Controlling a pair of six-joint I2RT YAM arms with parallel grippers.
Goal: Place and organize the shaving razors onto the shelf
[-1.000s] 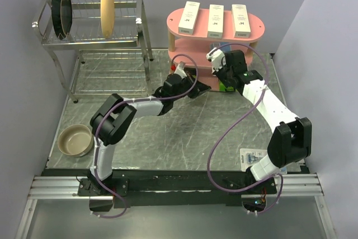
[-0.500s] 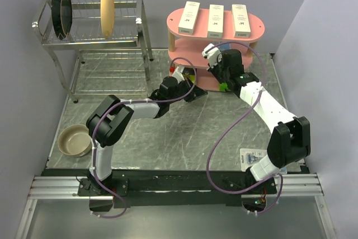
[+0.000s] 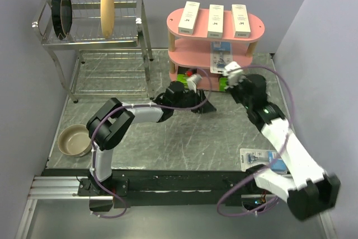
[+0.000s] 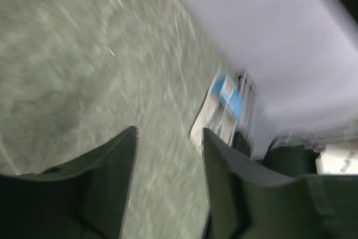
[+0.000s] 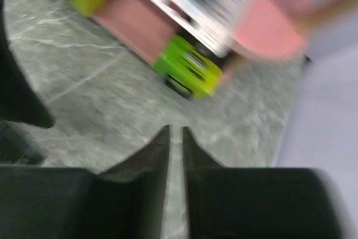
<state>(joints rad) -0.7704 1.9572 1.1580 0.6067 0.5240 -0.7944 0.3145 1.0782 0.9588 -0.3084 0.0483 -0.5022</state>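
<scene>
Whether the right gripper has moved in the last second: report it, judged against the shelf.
Yes. In the top view the right gripper has drawn back from the pink shelf, toward the near right.

Grey marbled desk (image 3: 184, 138) and its load.
Metal dish rack (image 3: 112, 72) and pink shelf (image 3: 258, 28) stand at the far edge; tan bowl (image 3: 75, 130) lies near-left, one blister pack (image 3: 257, 158) near-right.
</scene>
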